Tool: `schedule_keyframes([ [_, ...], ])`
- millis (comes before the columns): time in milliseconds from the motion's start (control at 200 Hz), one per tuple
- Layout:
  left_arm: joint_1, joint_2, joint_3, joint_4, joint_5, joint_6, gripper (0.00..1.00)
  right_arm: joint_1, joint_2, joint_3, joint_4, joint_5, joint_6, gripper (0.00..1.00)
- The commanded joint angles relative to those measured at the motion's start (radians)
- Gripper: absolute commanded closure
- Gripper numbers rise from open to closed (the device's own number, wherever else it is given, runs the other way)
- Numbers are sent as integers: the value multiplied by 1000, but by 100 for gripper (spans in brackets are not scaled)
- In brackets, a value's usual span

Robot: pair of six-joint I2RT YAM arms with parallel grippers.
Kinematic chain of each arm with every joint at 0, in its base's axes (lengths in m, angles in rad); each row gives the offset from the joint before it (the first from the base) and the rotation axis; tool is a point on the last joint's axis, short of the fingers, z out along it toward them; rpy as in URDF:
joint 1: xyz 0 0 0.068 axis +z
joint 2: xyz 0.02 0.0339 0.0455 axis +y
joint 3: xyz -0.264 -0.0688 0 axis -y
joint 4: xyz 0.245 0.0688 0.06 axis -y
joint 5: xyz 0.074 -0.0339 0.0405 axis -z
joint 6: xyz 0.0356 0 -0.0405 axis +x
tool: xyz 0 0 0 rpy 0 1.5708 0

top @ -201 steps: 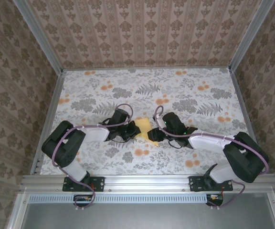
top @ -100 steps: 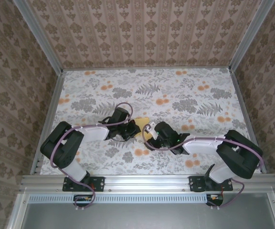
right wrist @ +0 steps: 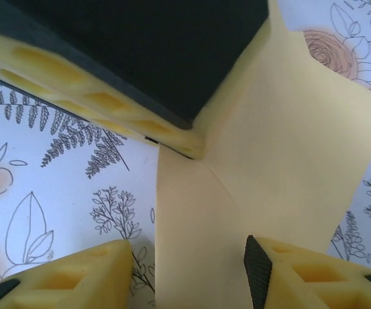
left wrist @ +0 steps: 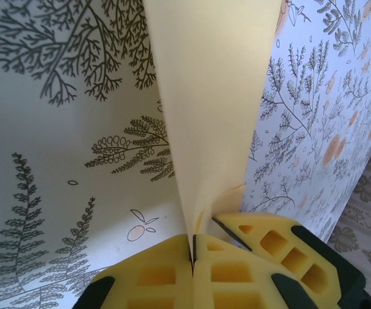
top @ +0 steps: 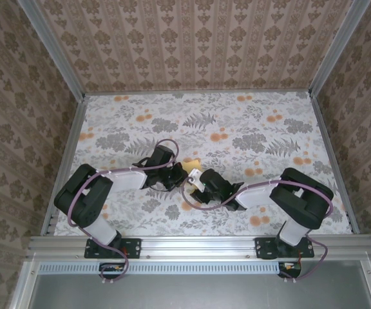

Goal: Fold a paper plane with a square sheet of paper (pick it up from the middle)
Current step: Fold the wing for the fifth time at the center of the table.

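The square sheet of paper [left wrist: 211, 96] is pale yellow, folded and creased, and lies mostly flat on the table. My left gripper [left wrist: 193, 243] is shut on its lower edge. In the right wrist view the paper [right wrist: 269, 161] lies flat between the fingers of my right gripper [right wrist: 187, 273], which stands open astride it without clamping it. A left finger [right wrist: 108, 71] shows close at the top of that view. From above, a small yellow corner of the paper [top: 194, 165] shows between the left gripper [top: 176, 174] and the right gripper [top: 192, 181]. No pointed paper plane shape is in view.
The table [top: 256, 122] has a floral cloth with grey ferns and orange blotches. Patterned walls with metal rails [top: 63, 161] close it in on three sides. Both arms meet near the front middle.
My right arm has swung left and in, up against the left gripper, covering most of the paper from above. The left gripper has stayed shut on the sheet.
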Motion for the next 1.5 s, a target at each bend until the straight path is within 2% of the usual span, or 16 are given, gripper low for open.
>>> schedule_keyframes([
  [0, 3, -35, 22, -10, 18, -22, 95, 5, 24, 17, 49, 41, -38, 53],
  [255, 15, -46, 22, -12, 24, -25, 90, 5, 24, 5, 68, 40, -25, 74],
  [415, 47, -85, 22, -49, 14, 5, 74, -3, 15, -3, 73, 10, 23, 87],
  [530, 86, -125, 4, -47, 8, 24, 61, -36, 5, -8, 74, -67, 91, 93],
  [685, 137, -196, -29, -53, -11, 60, 51, -96, -12, -5, 72, -205, 210, 100],
  [865, 156, -269, -78, -30, -43, 103, 42, -152, -1, 24, 74, -367, 380, 100],
  [1085, 131, -257, -138, 82, -24, 117, 44, -193, 31, 56, 88, -478, 565, 100],
  [1495, 74, -85, -165, 330, 24, 113, 58, -260, 125, 107, 108, -618, 785, 100],
])
